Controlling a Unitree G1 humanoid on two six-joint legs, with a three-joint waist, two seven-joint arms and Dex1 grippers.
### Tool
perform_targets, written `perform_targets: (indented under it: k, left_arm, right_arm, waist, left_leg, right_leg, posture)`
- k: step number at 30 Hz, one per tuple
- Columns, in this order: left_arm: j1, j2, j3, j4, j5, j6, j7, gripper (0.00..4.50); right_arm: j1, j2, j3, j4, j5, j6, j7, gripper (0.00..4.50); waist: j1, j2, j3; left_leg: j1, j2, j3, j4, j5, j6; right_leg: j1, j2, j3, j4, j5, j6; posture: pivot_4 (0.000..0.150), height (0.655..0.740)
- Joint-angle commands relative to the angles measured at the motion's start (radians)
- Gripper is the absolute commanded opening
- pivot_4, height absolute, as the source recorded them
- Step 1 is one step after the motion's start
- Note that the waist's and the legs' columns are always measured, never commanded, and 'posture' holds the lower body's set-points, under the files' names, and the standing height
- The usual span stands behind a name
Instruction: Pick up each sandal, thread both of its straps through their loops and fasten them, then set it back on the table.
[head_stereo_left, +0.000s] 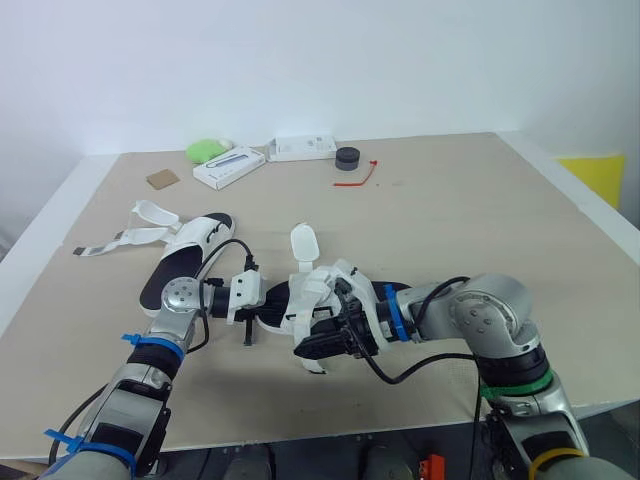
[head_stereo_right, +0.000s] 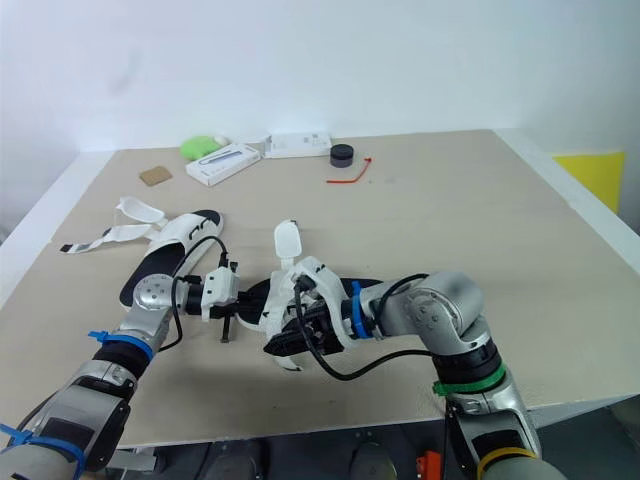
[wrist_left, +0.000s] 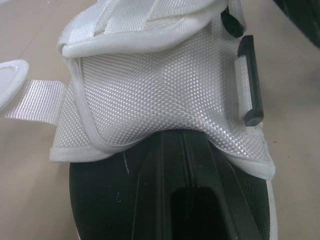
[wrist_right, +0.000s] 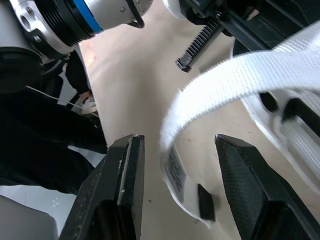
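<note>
Sandal (head_stereo_left: 320, 290) at near centre of table (head_stereo_left: 450, 200), judged light, stiff sole (wrist_left: 100, 200), floppy strap (wrist_right: 240, 75): left gripper (head_stereo_left: 266, 304) clamped on sole's left end, right gripper (wrist_right: 175, 144) part open around strap; probably best pinched near its free tip.

Colour-wise, the near sandal (head_stereo_left: 312, 296) has a black sole and a white upper in a fine dotted mesh. It's got white ribbed webbing straps (wrist_right: 240, 75) and a black plastic loop (wrist_left: 250, 80). The other sandal (head_stereo_left: 190, 255), further left, is the same black-and-white combo. The table (head_stereo_left: 450, 220) is plain beige. Along the far side there's a lime green lump (head_stereo_left: 205, 151), a white box (head_stereo_left: 229, 167), a second white box (head_stereo_left: 302, 148), a black puck (head_stereo_left: 347, 158), a thin red tie (head_stereo_left: 360, 178) and a brown cardboard square (head_stereo_left: 163, 179). Off to the right is a bright yellow patch (head_stereo_left: 595, 175). The right gripper (wrist_right: 175, 145) has matte black fingers (wrist_right: 120, 190) with a fine grain.
</note>
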Motion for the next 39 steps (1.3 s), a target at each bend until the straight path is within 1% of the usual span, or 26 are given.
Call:
perform_targets:
  k: [1, 3, 6, 7, 8, 15, 19, 20, 22, 24, 25, 28, 30, 34, 39]
  left_arm:
    - [0.119, 0.018, -0.129, 0.134, 0.167, 0.049, -0.019, 0.00]
    - [0.124, 0.019, -0.129, 0.135, 0.167, 0.047, -0.018, 0.00]
    - [0.129, 0.020, -0.128, 0.139, 0.167, 0.043, -0.015, 0.00]
    - [0.131, 0.021, -0.128, 0.142, 0.167, 0.041, -0.013, 0.00]
    - [0.132, 0.021, -0.127, 0.145, 0.168, 0.040, -0.011, 0.00]
    - [0.131, 0.021, -0.127, 0.162, 0.171, 0.029, -0.002, 0.00]
    - [0.124, 0.016, -0.127, 0.168, 0.172, 0.028, 0.004, 0.00]
    - [0.122, 0.014, -0.127, 0.169, 0.172, 0.028, 0.006, 0.00]
    - [0.118, 0.008, -0.128, 0.172, 0.172, 0.029, 0.010, 0.00]
    - [0.115, 0.003, -0.129, 0.172, 0.172, 0.031, 0.014, 0.00]
    - [0.114, 0.001, -0.130, 0.171, 0.171, 0.032, 0.015, 0.00]
    - [0.114, -0.007, -0.128, 0.166, 0.166, 0.039, 0.020, 0.00]
    - [0.115, -0.008, -0.127, 0.162, 0.164, 0.042, 0.023, 0.00]
    - [0.117, -0.009, -0.124, 0.150, 0.160, 0.051, 0.024, 0.00]
    - [0.127, -0.007, -0.121, 0.125, 0.152, 0.064, 0.023, 0.00]
  right_arm:
    - [-0.016, 0.016, -0.023, 0.000, 0.007, 0.009, -0.003, 2.48]
    - [-0.009, 0.020, -0.017, 0.007, -0.007, 0.005, -0.009, 1.97]
    - [0.000, 0.019, -0.018, 0.008, -0.014, -0.002, -0.007, 0.73]
    - [0.004, 0.017, -0.020, 0.007, -0.014, -0.005, -0.005, 0.51]
    - [0.007, 0.016, -0.024, 0.007, -0.014, -0.007, -0.003, 0.01]
    - [0.019, 0.002, -0.072, -0.011, 0.019, -0.006, 0.021, 0.01]
    - [-0.037, 0.031, -0.214, 0.015, 0.116, 0.049, 0.043, 0.01]
    - [-0.064, 0.032, -0.233, 0.043, 0.136, 0.055, 0.027, 0.01]
    - [-0.167, 0.053, -0.263, 0.163, 0.180, 0.055, -0.074, 0.01]
    - [-0.246, 0.062, -0.280, 0.245, 0.246, 0.055, -0.141, 0.01]
    - [-0.271, 0.059, -0.285, 0.272, 0.285, 0.055, -0.166, 0.01]
    - [-0.347, 0.034, -0.274, 0.359, 0.341, 0.055, -0.238, 0.01]
    - [-0.395, 0.016, -0.266, 0.430, 0.350, 0.055, -0.269, 0.01]
    - [-0.413, 0.001, -0.231, 0.507, 0.340, 0.055, -0.318, 0.01]
    - [-0.413, -0.016, -0.190, 0.565, 0.255, 0.055, -0.294, 0.01]
  waist:
    - [0.000, 0.000, 0.000]
    - [0.000, 0.000, -0.001]
    - [0.000, 0.000, -0.001]
    - [0.000, 0.000, -0.001]
    - [0.000, 0.000, -0.001]
    - [0.000, 0.000, -0.001]
    - [0.000, 0.001, 0.000]
    - [0.000, 0.001, 0.000]
    - [-0.001, 0.002, 0.000]
    - [-0.003, 0.004, 0.000]
    - [-0.003, 0.004, 0.000]
    - [-0.001, 0.003, 0.000]
    - [0.000, 0.003, 0.000]
    - [0.001, 0.003, 0.000]
    - [0.001, 0.004, 0.000]
  left_leg:
    - [0.000, 0.000, 0.000, 0.000, 0.000, 0.000]
    - [0.001, 0.000, 0.000, 0.000, 0.000, 0.000]
    - [0.002, 0.000, 0.000, 0.000, 0.000, 0.000]
    - [0.002, 0.000, 0.000, 0.000, 0.000, 0.000]
    - [0.002, 0.000, 0.000, 0.000, 0.000, 0.000]
    - [0.002, 0.000, 0.000, 0.000, 0.000, 0.000]
    - [0.002, 0.000, 0.000, 0.000, 0.000, 0.000]
    - [0.002, 0.000, 0.000, 0.000, 0.000, 0.000]
    - [0.002, 0.000, 0.000, 0.000, 0.000, 0.000]
    - [0.002, 0.000, 0.000, 0.000, 0.000, 0.000]
    - [0.002, 0.000, 0.000, 0.000, 0.000, 0.000]
    - [0.000, 0.001, 0.000, 0.000, 0.000, 0.000]
    - [0.000, 0.000, 0.000, 0.000, 0.000, 0.000]
    - [0.000, 0.000, 0.000, 0.000, 0.000, 0.000]
    - [0.000, 0.000, 0.000, 0.000, 0.000, 0.001]
  right_leg:
    - [0.000, 0.000, 0.000, 0.001, 0.000, 0.000]
    - [0.000, 0.000, 0.000, 0.003, 0.000, 0.000]
    - [0.000, 0.000, 0.000, 0.006, 0.000, 0.000]
    - [0.000, 0.000, 0.000, 0.006, 0.000, 0.000]
    - [0.000, 0.000, 0.000, 0.006, 0.000, 0.000]
    - [0.000, -0.001, 0.000, 0.006, 0.000, 0.000]
    - [-0.001, -0.001, 0.000, 0.006, 0.000, 0.000]
    - [-0.001, -0.001, 0.000, 0.006, 0.000, 0.000]
    - [-0.001, -0.001, 0.000, 0.006, 0.000, 0.000]
    - [-0.003, -0.001, -0.001, 0.006, 0.000, 0.000]
    - [-0.004, -0.001, -0.002, 0.005, 0.000, 0.000]
    - [-0.003, -0.002, -0.003, 0.005, 0.000, 0.000]
    - [-0.002, -0.003, -0.003, 0.005, 0.000, 0.000]
    - [-0.001, -0.003, -0.003, 0.006, 0.000, 0.000]
    - [-0.001, -0.003, -0.003, 0.007, 0.000, 0.000]
  posture:
    - [0.150, 0.7400]
    - [0.150, 0.7400]
    - [0.150, 0.7400]
    - [0.150, 0.7400]
    - [0.150, 0.7400]
    - [0.150, 0.7400]
    - [0.150, 0.7400]
    - [0.150, 0.7400]
    - [0.150, 0.7400]
    - [0.150, 0.7400]
    - [0.150, 0.7400]
    - [0.150, 0.7400]
    - [0.150, 0.7400]
    - [0.150, 0.7400]
    - [0.150, 0.7400]
